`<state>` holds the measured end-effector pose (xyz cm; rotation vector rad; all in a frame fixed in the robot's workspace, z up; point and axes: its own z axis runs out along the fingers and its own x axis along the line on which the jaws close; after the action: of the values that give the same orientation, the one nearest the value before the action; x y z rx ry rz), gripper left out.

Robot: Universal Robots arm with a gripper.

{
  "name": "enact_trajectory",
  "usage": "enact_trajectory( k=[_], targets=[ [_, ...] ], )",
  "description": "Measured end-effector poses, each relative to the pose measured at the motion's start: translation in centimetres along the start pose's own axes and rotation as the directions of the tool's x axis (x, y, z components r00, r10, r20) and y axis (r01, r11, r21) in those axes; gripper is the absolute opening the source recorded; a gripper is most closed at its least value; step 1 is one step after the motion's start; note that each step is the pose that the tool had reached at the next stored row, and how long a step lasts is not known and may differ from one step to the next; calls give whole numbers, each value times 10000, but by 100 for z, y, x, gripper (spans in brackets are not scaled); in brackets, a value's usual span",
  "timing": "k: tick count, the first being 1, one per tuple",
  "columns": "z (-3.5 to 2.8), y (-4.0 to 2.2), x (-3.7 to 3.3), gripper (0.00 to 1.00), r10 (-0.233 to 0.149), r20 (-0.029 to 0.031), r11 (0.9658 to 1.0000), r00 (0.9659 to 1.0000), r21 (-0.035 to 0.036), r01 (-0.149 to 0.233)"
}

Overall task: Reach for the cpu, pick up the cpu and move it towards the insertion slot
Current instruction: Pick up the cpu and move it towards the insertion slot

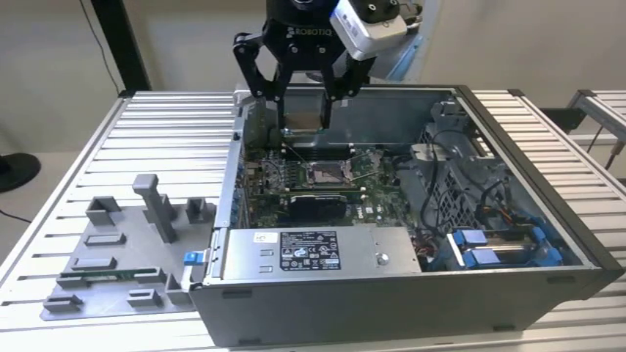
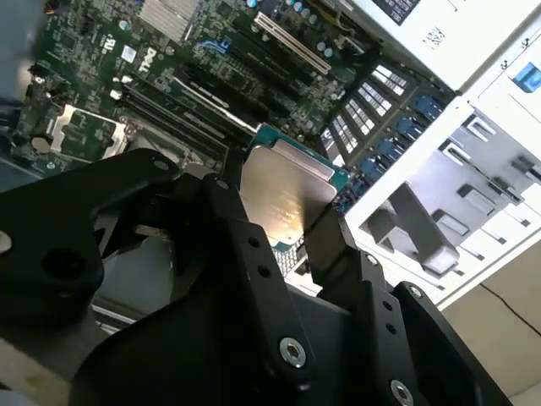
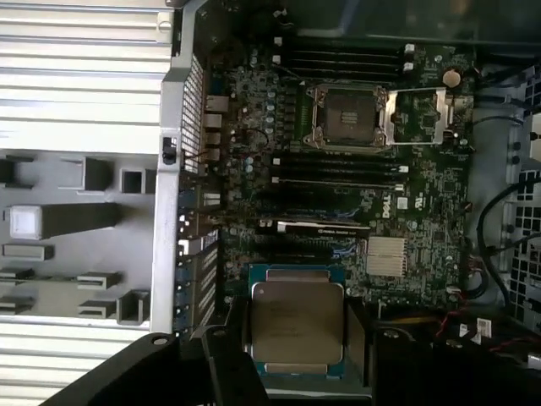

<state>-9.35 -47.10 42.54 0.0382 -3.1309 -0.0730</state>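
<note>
My gripper [image 1: 304, 125] hangs over the open computer case, shut on the cpu [image 1: 303, 119], a flat square chip with a silvery top. In both wrist views the cpu [image 3: 296, 320] [image 2: 283, 190] sits between the black fingers [image 3: 226, 365], held by two opposite edges. The insertion slot [image 1: 326, 172] is a square socket with a shiny metal frame on the green motherboard, below the held chip and a little toward the exterior view's right. Both wrist views show the slot [image 3: 347, 114] [image 2: 80, 128] uncovered, its frame flipped open, some way from the chip.
The case walls [image 1: 227, 198] ring the motherboard. A white-labelled metal box [image 1: 313, 253] lies along the case front, with blue drive brackets [image 1: 499, 246] and cables at the exterior view's right. A grey fixture tray [image 1: 108, 264] holding a green memory stick [image 1: 98, 276] rests on the slatted table.
</note>
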Motion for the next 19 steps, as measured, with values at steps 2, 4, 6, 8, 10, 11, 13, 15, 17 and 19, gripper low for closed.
enact_trajectory(
  k=[2,4,6,8,10,11,13,15,17,19],
  targets=[
    [-1,-2,-87,0,-1,15,10000,10000,1,1],
    [-1,-4,-180,0,-1,31,10000,10000,1,1],
    [-1,-7,-271,0,-3,46,10000,10000,1,3],
    [-1,-9,-361,0,-3,62,10000,10000,1,3],
    [-2,-11,-438,0,-4,76,10000,10000,3,4],
    [-2,-11,-441,0,-5,75,10000,10000,3,5],
    [-2,-11,-442,0,-2,76,10000,10000,2,2],
    [-2,-11,-444,0,-4,77,10000,10000,-3,4],
    [0,23,-447,0,-3,75,10000,10000,-1,3],
    [5,92,-451,0,-4,77,10000,10000,-3,4]
  ],
)
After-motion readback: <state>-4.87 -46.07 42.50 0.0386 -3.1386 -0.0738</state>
